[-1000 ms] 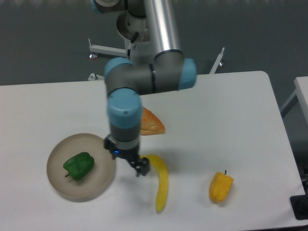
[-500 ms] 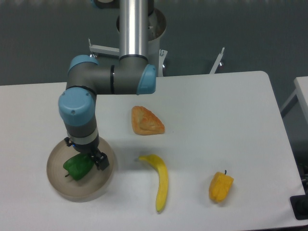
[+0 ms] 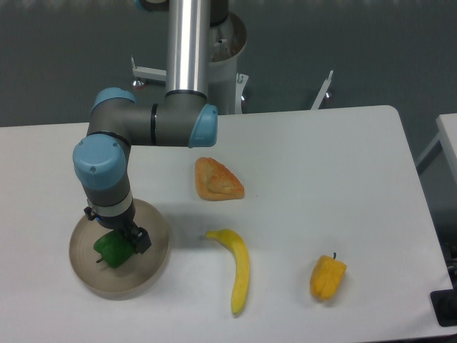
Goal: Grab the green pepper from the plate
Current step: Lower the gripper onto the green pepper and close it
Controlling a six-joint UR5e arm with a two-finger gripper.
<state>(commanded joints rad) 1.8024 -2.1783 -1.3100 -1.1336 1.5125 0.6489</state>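
1. Gripper (image 3: 123,241) sits directly over the plate's contents, pointing down from the wrist, its black finger hardware still above the green pepper (image 3: 110,251). The fingers are spread, not closed on the pepper.
2. Green pepper lies inside the plate (image 3: 146,271), left of centre, its top partly covered by the gripper; a short dark stem shows at its lower left.
3. Plate is round, shallow and beige-grey, resting on the white table (image 3: 321,157) near the front left. It holds the pepper only.
4. Arm (image 3: 143,125) reaches from the silver column at the rear, bends at the grey and blue joints, and drops vertically toward the plate.
5. Other items on the table, all apart from the plate: a bread piece (image 3: 218,180) near centre, a banana (image 3: 236,267) in front of it, and a yellow-orange pepper (image 3: 328,277) further right.
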